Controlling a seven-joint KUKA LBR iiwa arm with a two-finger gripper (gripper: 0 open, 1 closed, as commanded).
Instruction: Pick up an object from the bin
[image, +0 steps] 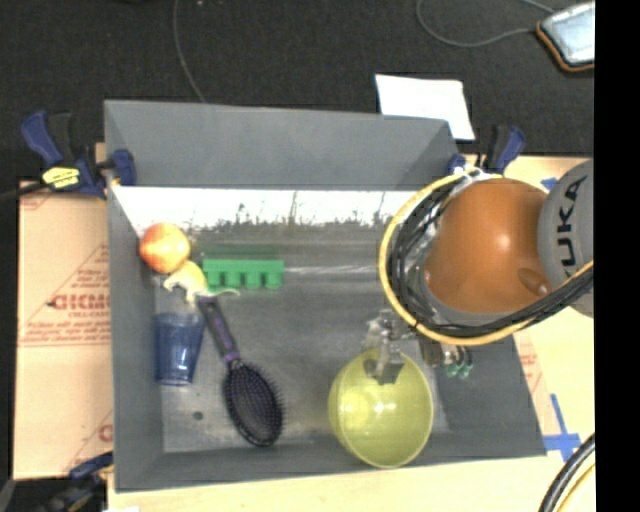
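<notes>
Overhead, the robot arm reaches in from the right over a grey metal bin (300, 150), its orange wrist cover (480, 245) ringed by loops of black and yellow cable (398, 262). Below the cover, the gripper (385, 366) hangs at a yellow-green bowl (385, 428) that sits upright at the lower right of the bin floor. The gripper's tip overlaps the bowl's far rim as seen from this side. How wide the gripper is set, and whether it has hold of the bowl, cannot be told from this angle.

All the other things lie well apart from the gripper, on the left half of the bin. A red and yellow apple (164, 246) sits in the upper left corner, with a small pale yellow thing (186, 281) just below it. A green toothed block (242, 273) lies just beside these, along the back wall. A blue cup (177, 348) lies on its side against the left wall. Between the cup and the bowl, a purple hairbrush (247, 392) lies slantwise, its handle pointing up toward the pale yellow thing and its dark bristled head toward the lower edge.
</notes>
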